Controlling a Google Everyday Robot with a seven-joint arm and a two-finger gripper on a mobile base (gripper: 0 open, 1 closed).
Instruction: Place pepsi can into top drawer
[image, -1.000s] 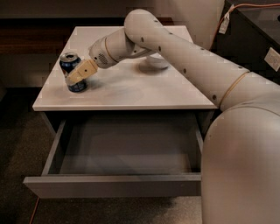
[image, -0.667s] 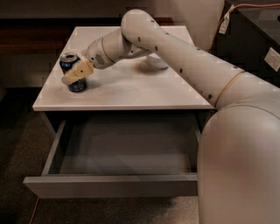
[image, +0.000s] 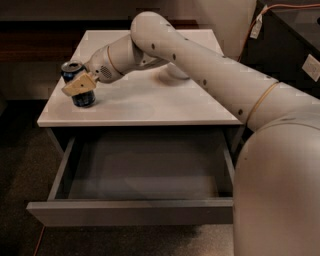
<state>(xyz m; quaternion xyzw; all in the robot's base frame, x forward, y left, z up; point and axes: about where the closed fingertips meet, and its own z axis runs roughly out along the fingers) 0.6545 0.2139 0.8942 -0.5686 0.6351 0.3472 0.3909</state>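
The pepsi can (image: 76, 95), dark blue with a silver top, stands slightly tilted near the left front edge of the white cabinet top (image: 150, 105). My gripper (image: 79, 84) reaches it from the right. One tan finger (image: 77, 86) lies across the can's front, and the other finger is hidden behind the can. The can has moved along with the gripper, but the grip is still closing on it. The top drawer (image: 135, 212) is pulled out below the top, and its grey interior holds nothing.
A white bowl (image: 174, 73) sits on the cabinet top, mostly hidden behind my arm (image: 200, 65). A dark cabinet (image: 290, 45) with a cable stands at the right. My arm hides the drawer's right end. Dark floor lies to the left.
The gripper and the pepsi can have shifted together a little to the left, toward the top's left edge. The drawer has not moved.
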